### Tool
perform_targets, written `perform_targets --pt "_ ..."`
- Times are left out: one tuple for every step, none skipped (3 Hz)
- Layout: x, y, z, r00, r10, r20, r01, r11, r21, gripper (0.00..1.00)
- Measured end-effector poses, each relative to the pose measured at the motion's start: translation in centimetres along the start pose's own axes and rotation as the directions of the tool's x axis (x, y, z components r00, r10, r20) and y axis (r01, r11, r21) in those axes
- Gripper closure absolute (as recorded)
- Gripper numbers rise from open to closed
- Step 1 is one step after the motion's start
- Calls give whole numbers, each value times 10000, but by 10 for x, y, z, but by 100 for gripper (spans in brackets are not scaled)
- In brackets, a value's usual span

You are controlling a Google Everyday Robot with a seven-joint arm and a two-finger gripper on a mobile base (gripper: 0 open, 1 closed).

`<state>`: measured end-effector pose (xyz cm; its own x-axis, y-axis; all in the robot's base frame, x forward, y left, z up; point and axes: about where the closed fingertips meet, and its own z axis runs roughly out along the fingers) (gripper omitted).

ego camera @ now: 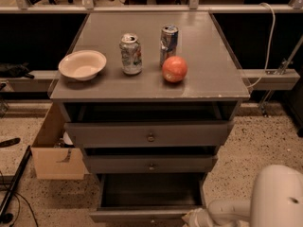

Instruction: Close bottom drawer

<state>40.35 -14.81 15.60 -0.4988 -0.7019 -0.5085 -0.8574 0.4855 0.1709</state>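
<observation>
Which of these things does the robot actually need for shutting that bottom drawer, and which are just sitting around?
For the job: bottom drawer, pulled out; gripper, low by its front's right end.

Lying about: bowl, pale can, blue can and orange fruit on the cabinet top; cardboard box on the floor.

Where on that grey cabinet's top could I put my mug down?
Crowded: the row of bowl, white can, blue can and red fruit. Bare: the cabinet top's back strip behind them and its right side past the fruit. The gripper sits low, by the bottom drawer's front right corner.
</observation>
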Motion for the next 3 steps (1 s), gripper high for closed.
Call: perform_targets --pt "1 -1 6 10000 -15 -48 15 10000 46 0" --pt "-7 -14 17 9999 -46 -111 48 9998 200 0" --pt "-6 -14 17 9999 -45 -112 47 9998 199 18"
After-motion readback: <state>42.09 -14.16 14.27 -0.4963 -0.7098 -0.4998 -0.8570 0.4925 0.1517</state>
